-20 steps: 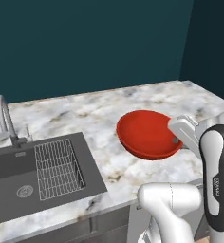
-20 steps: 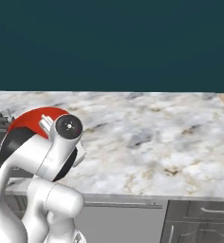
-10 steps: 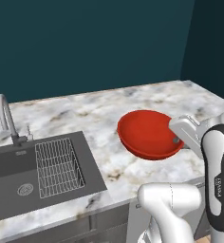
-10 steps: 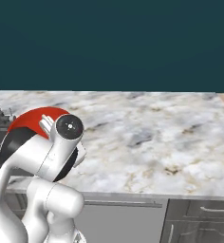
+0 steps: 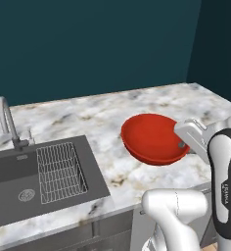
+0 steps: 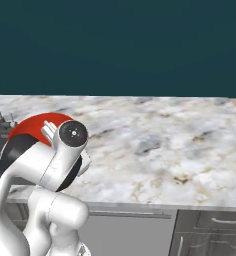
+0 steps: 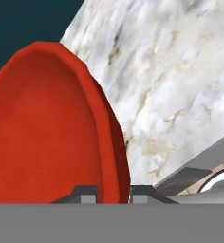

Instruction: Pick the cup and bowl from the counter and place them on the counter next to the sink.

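Shallow glossy red bowl (image 5: 154,138) is seen raised over the white-grey marble table (image 5: 93,117), tilted. The claw (image 7: 113,191) is clenched on the bowl's rim at its 3 o'clock edge in the left base view, one finger either side of the rim. The dark grey recessed sink (image 5: 19,174) with wire rack (image 5: 61,171) lies at 9 o'clock of the bowl, bare marble between. Risk judged: a thin rim grip on a tilted, glossy bowl may slip or swing; release too far toward 9 o'clock would drop it into the basin.

2 base views flank counter (image 5: 151,100), hand view close
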